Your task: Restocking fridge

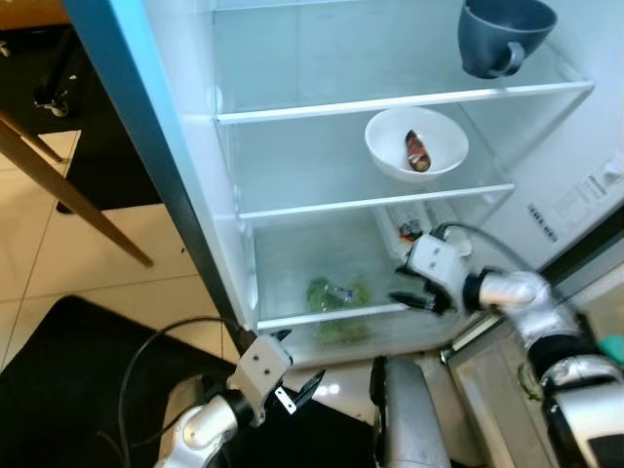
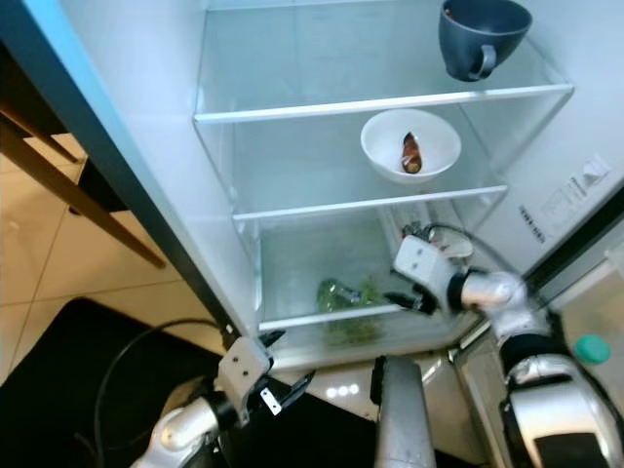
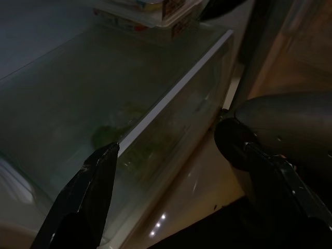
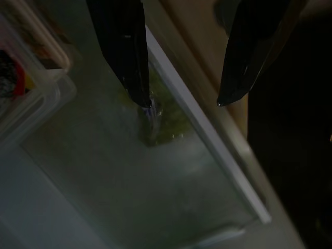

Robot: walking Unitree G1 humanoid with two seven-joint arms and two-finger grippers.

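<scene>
Hovering my right gripper, jaws apart, empty, over the lowest glass shelf | left gripper parted at seven o'clock | risk: clipping the shelf's edge, cracking it.

Both head cameras look steeply down from above into the open fridge, its glass shelves filling the upper centre of the frame, the tiled floor at far left. They share almost the same scene, slightly offset sideways. Each wrist camera sits close, peering along its own black fingers at the bottom glass shelf; both catch the green bag beneath it.
</scene>
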